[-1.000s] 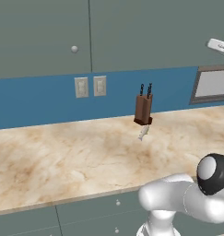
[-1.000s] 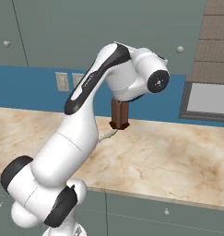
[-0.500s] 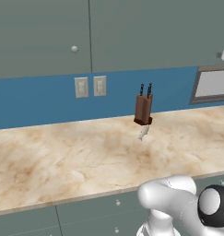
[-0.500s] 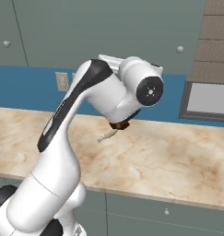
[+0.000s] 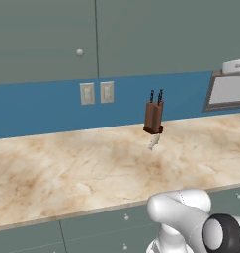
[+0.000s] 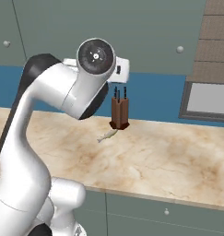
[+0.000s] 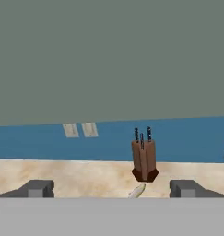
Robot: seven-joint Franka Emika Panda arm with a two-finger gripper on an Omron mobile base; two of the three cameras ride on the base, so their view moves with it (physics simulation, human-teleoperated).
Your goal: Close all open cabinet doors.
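Cabinet doors [image 5: 156, 34] above the marble surface [image 5: 67, 168] are all seen flush shut, no open one being visible; the tool [image 7: 111, 189] is spread wide, nothing held.

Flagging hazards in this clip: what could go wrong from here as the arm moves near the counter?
The knife block stands ahead of the open gripper; a low forward sweep could tip it. The small pale fish-like item lying by the block could get knocked along the marble counter. The cabinet doors here look flush, so pushing them may achieve nothing.
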